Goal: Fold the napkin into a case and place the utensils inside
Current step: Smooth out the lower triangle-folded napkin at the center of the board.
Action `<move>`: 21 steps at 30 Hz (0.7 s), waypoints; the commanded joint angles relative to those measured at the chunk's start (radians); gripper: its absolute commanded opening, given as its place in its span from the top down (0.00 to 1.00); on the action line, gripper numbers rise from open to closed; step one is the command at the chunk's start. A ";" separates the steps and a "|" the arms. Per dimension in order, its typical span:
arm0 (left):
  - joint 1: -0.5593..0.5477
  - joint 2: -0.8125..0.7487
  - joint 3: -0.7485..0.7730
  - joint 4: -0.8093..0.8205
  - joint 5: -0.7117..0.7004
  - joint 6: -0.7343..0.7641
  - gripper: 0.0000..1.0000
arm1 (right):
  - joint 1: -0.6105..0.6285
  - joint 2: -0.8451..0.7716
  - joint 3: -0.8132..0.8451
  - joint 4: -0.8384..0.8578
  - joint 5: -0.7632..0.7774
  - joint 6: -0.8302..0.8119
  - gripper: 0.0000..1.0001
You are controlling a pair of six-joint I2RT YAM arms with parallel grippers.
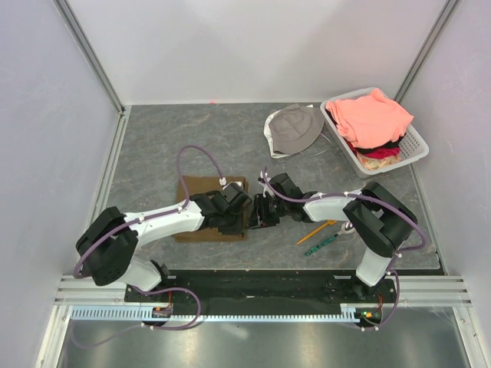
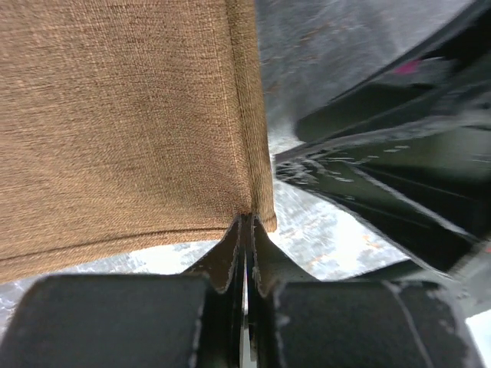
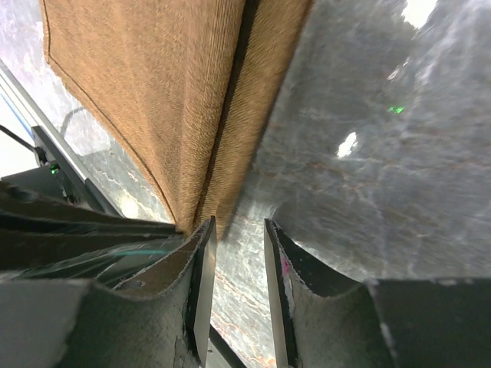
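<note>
The brown napkin [image 1: 196, 208] lies on the grey table as a folded rectangle, left of centre. My left gripper [image 1: 238, 213] is at its right edge. In the left wrist view the jaws are shut [image 2: 247, 221], pinching the near right corner of the napkin [image 2: 123, 130]. My right gripper [image 1: 258, 215] faces it from the right. Its jaws are open [image 3: 236, 230] with bare table between them, and the left fingertip touches the folded edge of the napkin [image 3: 169, 92]. The orange fork [image 1: 316, 232] and the green patterned utensil [image 1: 321, 245] lie on the table under the right arm.
A grey bucket hat [image 1: 295, 129] lies at the back centre-right. A white plastic basket [image 1: 415, 146] holding salmon-pink clothes [image 1: 374, 116] stands at the back right. Walls close in the table on three sides. The right gripper's body [image 2: 383, 192] shows close beside the left jaws.
</note>
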 commanded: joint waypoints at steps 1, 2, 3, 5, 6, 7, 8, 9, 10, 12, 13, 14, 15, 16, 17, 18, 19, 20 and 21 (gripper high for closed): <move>-0.009 -0.048 0.011 0.016 0.007 -0.036 0.98 | 0.025 -0.024 -0.025 0.066 -0.016 0.028 0.62; -0.009 -0.043 0.014 0.018 0.010 -0.036 0.98 | 0.027 -0.017 -0.027 0.079 -0.022 0.034 0.64; -0.011 -0.040 0.014 0.018 0.013 -0.038 0.98 | 0.030 -0.014 -0.027 0.085 -0.023 0.043 0.64; -0.011 -0.027 0.014 0.018 0.019 -0.039 0.98 | 0.037 -0.007 -0.028 0.094 -0.022 0.050 0.68; -0.011 -0.014 0.016 0.016 0.024 -0.041 0.98 | 0.042 -0.006 -0.031 0.096 -0.016 0.056 0.70; -0.014 -0.011 0.016 0.021 0.027 -0.045 0.98 | 0.045 -0.006 -0.034 0.096 -0.008 0.060 0.72; -0.014 -0.005 0.016 0.026 0.030 -0.049 0.98 | 0.045 -0.004 -0.039 0.097 -0.003 0.065 0.77; -0.015 -0.001 0.016 0.032 0.036 -0.053 0.98 | 0.047 -0.003 -0.048 0.105 -0.003 0.073 0.80; -0.014 0.001 0.011 0.039 0.041 -0.056 0.98 | 0.048 0.000 -0.053 0.125 -0.005 0.080 0.82; -0.017 0.016 0.014 0.061 0.049 -0.059 0.98 | 0.045 0.008 -0.070 0.151 -0.020 0.100 0.89; -0.017 0.024 0.014 0.066 0.049 -0.061 0.98 | 0.045 0.014 -0.073 0.165 -0.022 0.112 0.91; -0.017 0.032 0.016 0.072 0.049 -0.062 0.98 | 0.047 0.014 -0.073 0.165 -0.023 0.114 0.92; -0.018 0.045 0.016 0.076 0.049 -0.064 0.98 | 0.045 0.014 -0.068 0.162 -0.014 0.113 0.93; -0.020 0.050 0.013 0.081 0.071 -0.067 0.98 | 0.047 0.014 -0.062 0.145 -0.008 0.100 0.94; -0.020 0.055 0.008 0.096 0.081 -0.070 0.98 | 0.047 0.016 -0.051 0.139 -0.002 0.099 0.97; -0.020 0.058 0.003 0.104 0.088 -0.076 0.98 | 0.047 0.019 -0.048 0.137 0.001 0.099 0.99; -0.018 0.059 -0.003 0.110 0.093 -0.081 0.98 | 0.047 0.028 -0.047 0.149 -0.008 0.111 1.00; -0.020 0.059 -0.006 0.118 0.095 -0.085 0.98 | 0.047 0.032 -0.051 0.163 -0.016 0.120 1.00; -0.018 0.058 -0.006 0.118 0.090 -0.087 0.98 | 0.048 0.037 -0.054 0.183 -0.020 0.128 1.00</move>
